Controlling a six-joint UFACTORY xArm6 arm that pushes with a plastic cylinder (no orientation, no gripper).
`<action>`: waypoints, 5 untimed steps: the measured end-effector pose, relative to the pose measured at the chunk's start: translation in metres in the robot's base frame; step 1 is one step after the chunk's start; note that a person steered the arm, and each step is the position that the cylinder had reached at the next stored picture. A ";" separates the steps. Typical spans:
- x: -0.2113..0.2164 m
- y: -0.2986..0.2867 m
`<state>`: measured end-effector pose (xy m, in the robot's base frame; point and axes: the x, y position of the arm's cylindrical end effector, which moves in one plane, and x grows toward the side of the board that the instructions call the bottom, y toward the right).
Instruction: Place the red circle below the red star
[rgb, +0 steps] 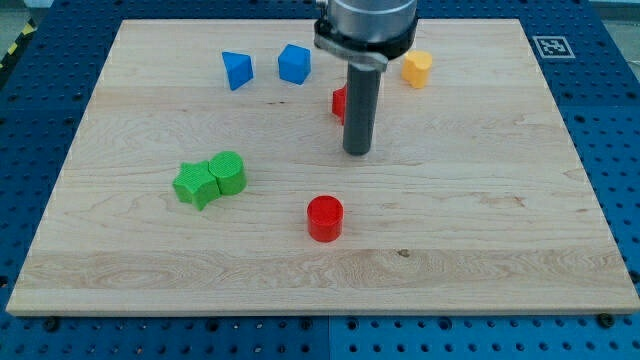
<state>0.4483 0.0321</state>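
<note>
Camera view is showing my tip (357, 152), a jawless tool, sitting at five o'clock of the half-hidden red star (339, 101), risking nudging it while heading toward the red circle (325, 218) at six o'clock on the bench (500, 250).

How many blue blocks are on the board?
2. Both sit near the view's top: one blue block on the left, the other blue block just right of it. The rod could hide more behind it.

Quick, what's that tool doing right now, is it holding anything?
My tip: no jaws, holds nothing; it sits well behind the red circle, beside the partly hidden red star.
</note>
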 end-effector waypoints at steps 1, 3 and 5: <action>0.023 -0.035; 0.096 -0.076; 0.136 -0.052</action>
<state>0.5843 -0.0204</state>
